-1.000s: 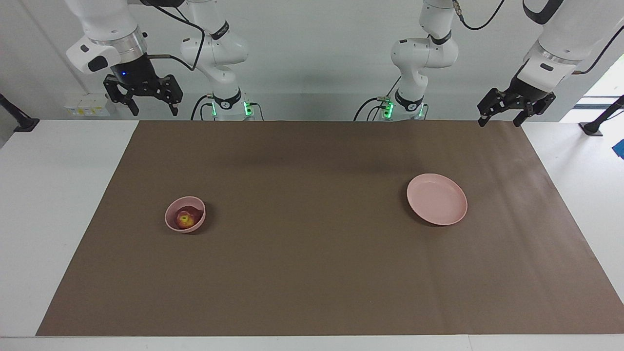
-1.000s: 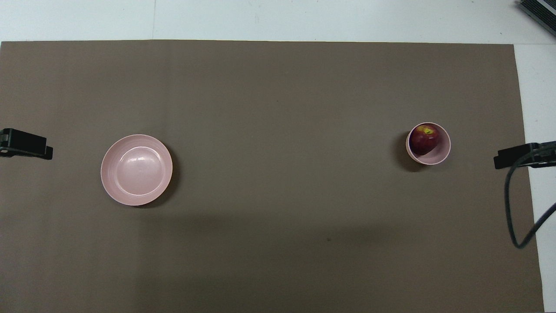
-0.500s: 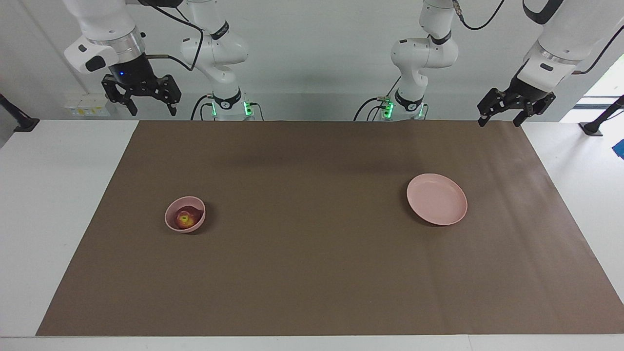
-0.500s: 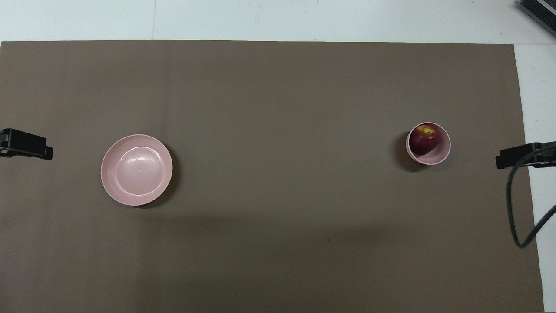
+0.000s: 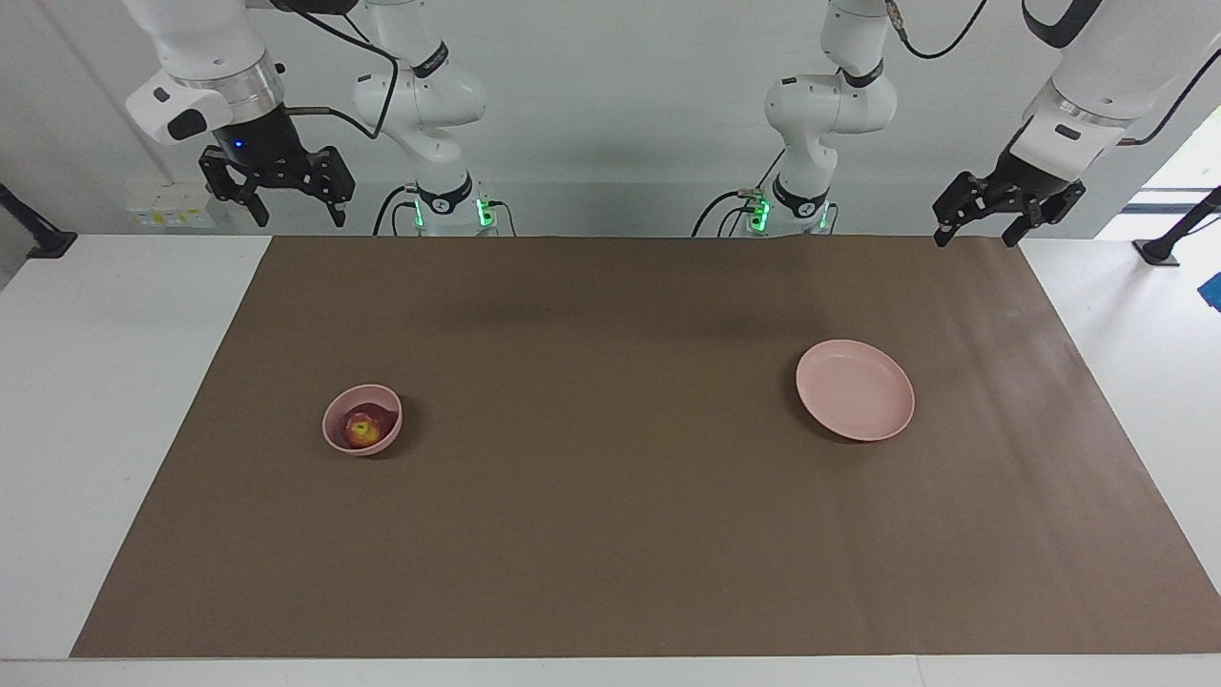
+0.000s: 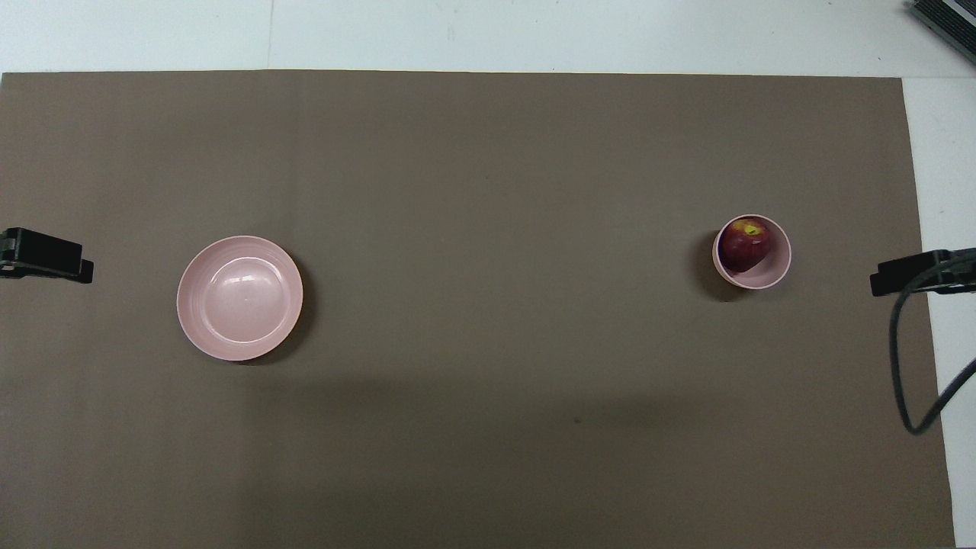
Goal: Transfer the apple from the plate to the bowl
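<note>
The dark red apple (image 5: 362,429) with a yellowish patch lies in the small deep pink bowl (image 5: 330,426), toward the right arm's end of the table. It shows there in the overhead view too, the apple (image 6: 743,243) inside the bowl (image 6: 775,268). The wide flat pink plate (image 5: 856,389) stands bare toward the left arm's end, and also shows in the overhead view (image 6: 239,297). My right gripper (image 5: 299,216) hangs open and empty, high over the middle of the mat's right edge. My left gripper (image 5: 975,236) hangs open and empty, high over the middle of the mat's left edge.
A brown mat (image 5: 610,534) covers most of the white table (image 5: 114,382). A black cable (image 6: 907,366) hangs from the right arm over the mat's edge. A dark device (image 6: 945,19) lies at the table's corner farthest from the robots.
My right gripper has barely moved. The left gripper has barely shifted. The apple, bowl and plate have not moved.
</note>
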`<state>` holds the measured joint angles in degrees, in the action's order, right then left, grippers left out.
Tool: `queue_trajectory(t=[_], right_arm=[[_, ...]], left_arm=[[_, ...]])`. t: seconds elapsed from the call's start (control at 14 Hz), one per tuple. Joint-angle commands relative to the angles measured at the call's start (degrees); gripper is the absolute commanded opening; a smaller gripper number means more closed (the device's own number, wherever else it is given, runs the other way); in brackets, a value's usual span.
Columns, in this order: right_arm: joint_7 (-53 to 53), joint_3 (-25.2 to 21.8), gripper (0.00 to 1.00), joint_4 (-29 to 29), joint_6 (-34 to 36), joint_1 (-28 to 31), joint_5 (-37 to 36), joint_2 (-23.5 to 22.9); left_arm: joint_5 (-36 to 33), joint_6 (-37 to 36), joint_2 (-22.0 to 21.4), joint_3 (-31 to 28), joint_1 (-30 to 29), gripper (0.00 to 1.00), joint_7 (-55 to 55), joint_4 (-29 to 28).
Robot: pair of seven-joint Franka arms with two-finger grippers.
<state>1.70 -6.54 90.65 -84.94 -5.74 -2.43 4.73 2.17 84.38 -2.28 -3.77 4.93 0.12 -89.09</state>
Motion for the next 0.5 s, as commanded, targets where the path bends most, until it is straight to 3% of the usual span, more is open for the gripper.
queue_trajectory(t=[0.0,0.43], right_arm=[[-0.12,0.21,1.00,0.75,0.04,0.65,1.64,0.89],[-0.12,0.21,1.00,0.75,-0.05,0.65,1.64,0.89]], left_arm=[[0.21,-1.32,-0.09,-0.19,-0.27,1.00,0.50,0.58],[0.21,-1.50,-0.18,-0.19,-0.27,1.00,0.85,0.50]])
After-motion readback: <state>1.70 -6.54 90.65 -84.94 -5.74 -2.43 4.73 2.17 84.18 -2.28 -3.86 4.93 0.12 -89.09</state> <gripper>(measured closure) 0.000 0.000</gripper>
